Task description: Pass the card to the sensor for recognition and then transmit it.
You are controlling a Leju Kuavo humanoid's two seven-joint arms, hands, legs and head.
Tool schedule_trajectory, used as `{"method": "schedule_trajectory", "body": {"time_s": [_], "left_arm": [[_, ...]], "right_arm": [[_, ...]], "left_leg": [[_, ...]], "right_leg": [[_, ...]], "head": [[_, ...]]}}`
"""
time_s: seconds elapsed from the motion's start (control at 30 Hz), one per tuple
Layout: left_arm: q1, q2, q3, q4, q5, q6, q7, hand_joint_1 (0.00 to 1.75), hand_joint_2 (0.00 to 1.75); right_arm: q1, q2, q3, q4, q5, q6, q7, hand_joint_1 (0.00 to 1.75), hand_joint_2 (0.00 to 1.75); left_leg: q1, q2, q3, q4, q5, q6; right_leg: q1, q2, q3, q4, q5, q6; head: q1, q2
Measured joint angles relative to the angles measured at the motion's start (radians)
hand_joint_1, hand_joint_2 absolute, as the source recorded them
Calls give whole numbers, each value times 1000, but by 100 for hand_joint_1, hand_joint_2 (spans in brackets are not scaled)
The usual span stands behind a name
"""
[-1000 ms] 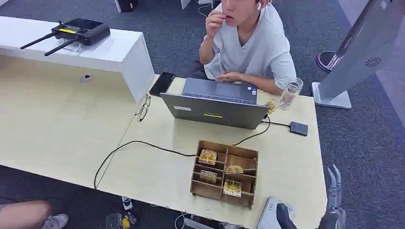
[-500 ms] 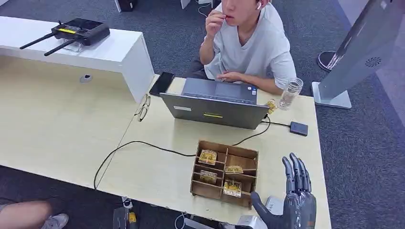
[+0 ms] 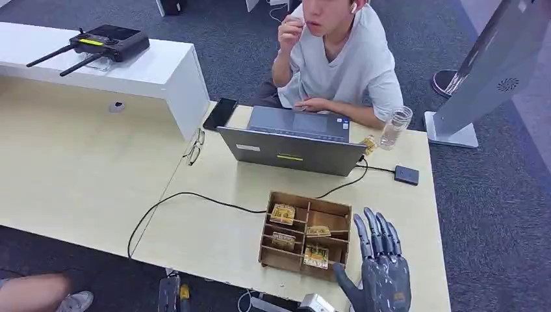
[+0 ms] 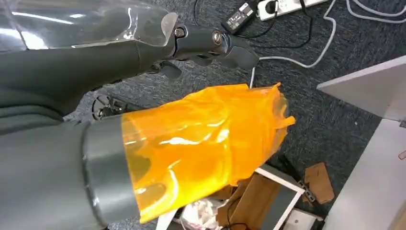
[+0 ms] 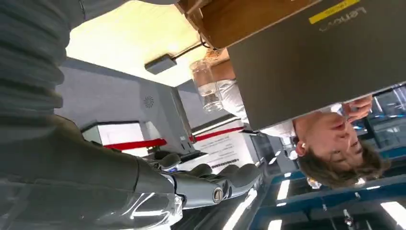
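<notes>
Hand, right [image 3: 380,270]: lower right of the head view, fingers spread, holding nothing; risen and shifted leftward over the last second toward wooden box [image 3: 338,209]. Cards [image 3: 316,256] sit in compartments, ungrasped. Left hand [image 4: 210,40]: grasp state cannot be told. Likely reaching to pick.

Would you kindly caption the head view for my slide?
Right hand open beside the wooden card box, laptop and seated person beyond.

My right hand [image 3: 380,273] hangs open, fingers spread, just beside the wooden box [image 3: 306,235] of cards [image 3: 316,256]; the laptop [image 3: 292,146] sits beyond.
</notes>
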Motion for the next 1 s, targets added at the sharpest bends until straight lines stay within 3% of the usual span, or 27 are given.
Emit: {"method": "schedule_trajectory", "body": {"time_s": [0.9,1.0], "left_arm": [[-14,4,-48,0,-28,-8,33,0,0],[-14,4,-49,0,-28,-9,35,0,0]], "right_arm": [[-114,2,38,119,14,108,-22,0,175],[-115,2,38,127,11,115,-22,30,175]], "left_leg": [[0,0,0,0,0,0],[0,0,0,0,0,0]], "right_leg": [[0,0,0,0,0,0],[0,0,0,0,0,0]], "head": [[0,0],[0,0]]}}
